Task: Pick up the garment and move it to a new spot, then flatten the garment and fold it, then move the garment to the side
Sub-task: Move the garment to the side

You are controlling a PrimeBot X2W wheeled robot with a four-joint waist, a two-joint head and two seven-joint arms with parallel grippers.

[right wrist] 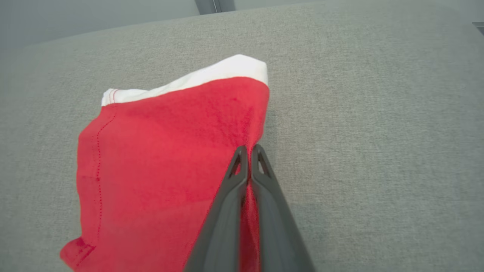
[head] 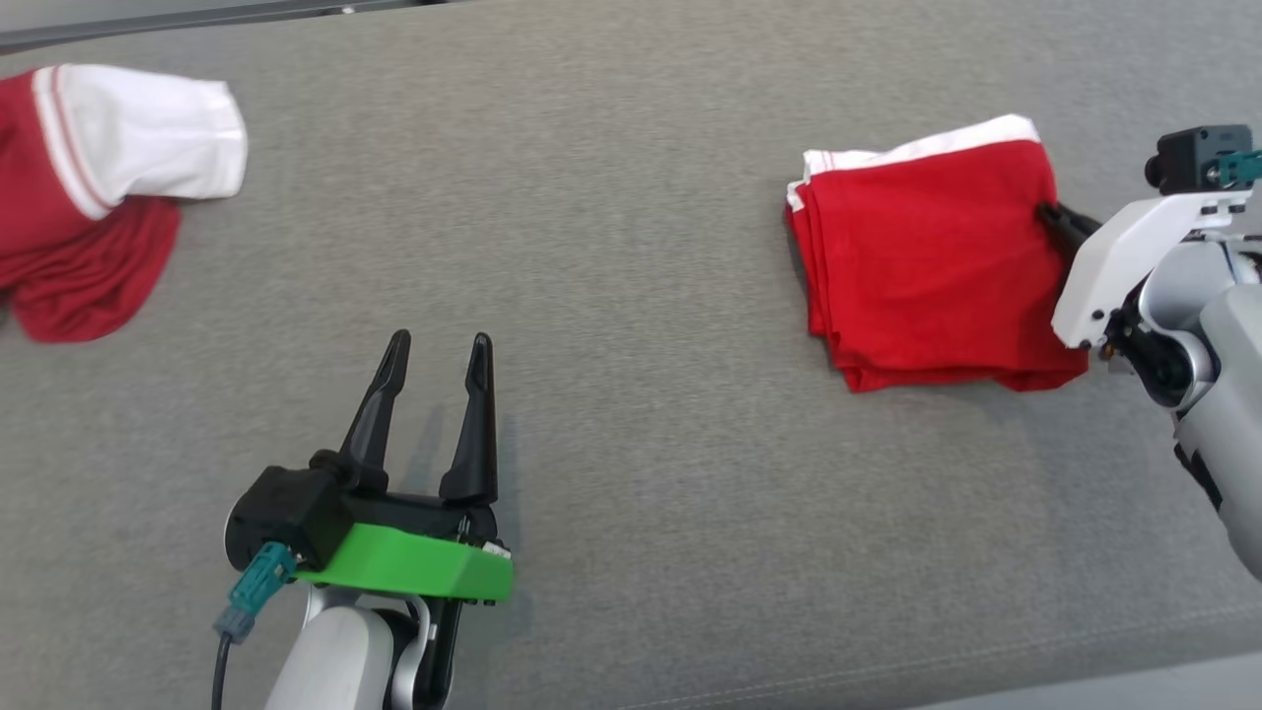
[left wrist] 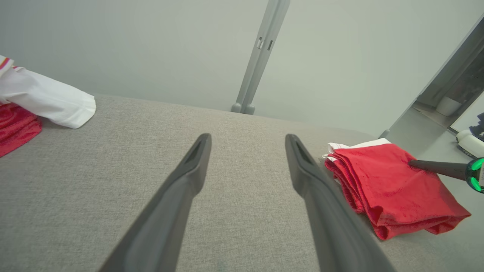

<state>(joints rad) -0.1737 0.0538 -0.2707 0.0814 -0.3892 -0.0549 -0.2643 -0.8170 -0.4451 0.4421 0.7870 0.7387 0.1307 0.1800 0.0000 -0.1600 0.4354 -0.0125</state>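
Grey surface (head: 631, 197) spreads wide; right fingers (right wrist: 223, 219) pinch folded garment (right wrist: 159, 151) at edge.

Grey woven fabric surface (head: 631, 197), evenly lit, with a stitched seam (head: 986, 648) along its near edge. Behind its far edge a grey metal post (left wrist: 261, 56) rises against a plain pale wall (left wrist: 132, 45); beyond its right end, a grey floor (left wrist: 429, 111).

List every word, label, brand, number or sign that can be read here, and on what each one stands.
No text can be read.
The folded red garment is plain, with a white edge.
The other red and white garment shows stripes, no letters.
The left gripper and right gripper bear no visible marking.
The pale things at the left wrist view's right edge are too blurred to tell.
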